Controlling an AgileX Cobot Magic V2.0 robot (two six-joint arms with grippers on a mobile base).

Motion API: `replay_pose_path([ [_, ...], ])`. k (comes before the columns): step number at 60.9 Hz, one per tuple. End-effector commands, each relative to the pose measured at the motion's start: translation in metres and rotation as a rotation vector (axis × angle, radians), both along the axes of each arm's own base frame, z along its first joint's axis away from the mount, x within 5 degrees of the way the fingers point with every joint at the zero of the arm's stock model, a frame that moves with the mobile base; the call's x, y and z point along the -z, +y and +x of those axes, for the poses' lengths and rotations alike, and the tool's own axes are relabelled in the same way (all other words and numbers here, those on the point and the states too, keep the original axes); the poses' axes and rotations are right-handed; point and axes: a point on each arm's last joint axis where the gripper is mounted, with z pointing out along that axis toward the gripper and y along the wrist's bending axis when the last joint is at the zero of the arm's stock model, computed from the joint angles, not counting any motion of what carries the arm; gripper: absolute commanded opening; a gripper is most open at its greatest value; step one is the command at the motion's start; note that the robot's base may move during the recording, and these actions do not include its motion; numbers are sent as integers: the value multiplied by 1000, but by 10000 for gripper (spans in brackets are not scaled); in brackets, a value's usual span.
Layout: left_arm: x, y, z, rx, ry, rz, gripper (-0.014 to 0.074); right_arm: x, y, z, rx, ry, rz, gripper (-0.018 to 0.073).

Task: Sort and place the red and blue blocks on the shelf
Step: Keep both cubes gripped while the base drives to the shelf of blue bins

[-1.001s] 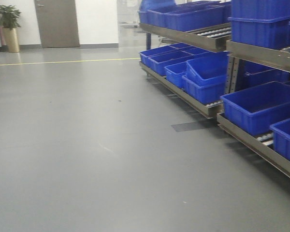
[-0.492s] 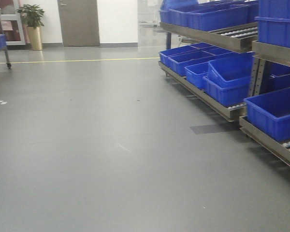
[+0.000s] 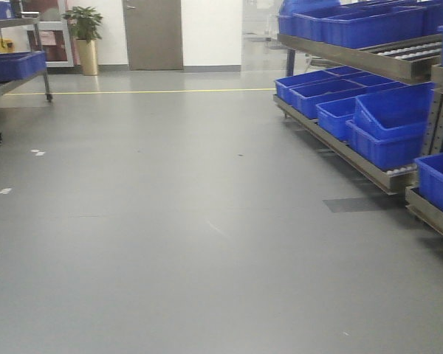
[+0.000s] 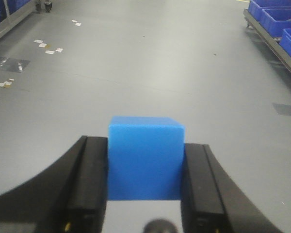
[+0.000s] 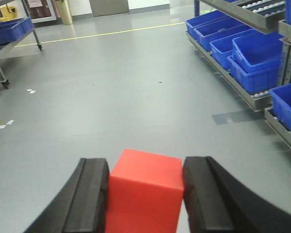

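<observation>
The blue block (image 4: pixel 145 158) is held in the left gripper (image 4: pixel 145 143), the red block (image 5: pixel 144 191) in the right gripper (image 5: pixel 145 165). The shelf (image 3: pixel 354 60) must be reached next.

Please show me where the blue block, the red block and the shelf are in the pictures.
blue block (image 4: pixel 145 162): left wrist view, middle of its front face.
red block (image 5: pixel 143 204): right wrist view, middle of its front face.
shelf (image 3: pixel 354 57): front-facing view, upper front rail.
</observation>
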Motion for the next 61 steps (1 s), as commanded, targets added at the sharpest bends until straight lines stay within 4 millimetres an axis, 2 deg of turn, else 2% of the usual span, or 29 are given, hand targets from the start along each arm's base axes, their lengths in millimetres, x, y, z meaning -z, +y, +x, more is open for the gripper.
replay_pose_path([
  [1,-16,-2,2,22,-103,2,123,-18,-1,-1,9,-125,-5,48],
  [61,-16,-2,2,22,-103,2,123,-18,-1,-1,9,-125,-5,48],
])
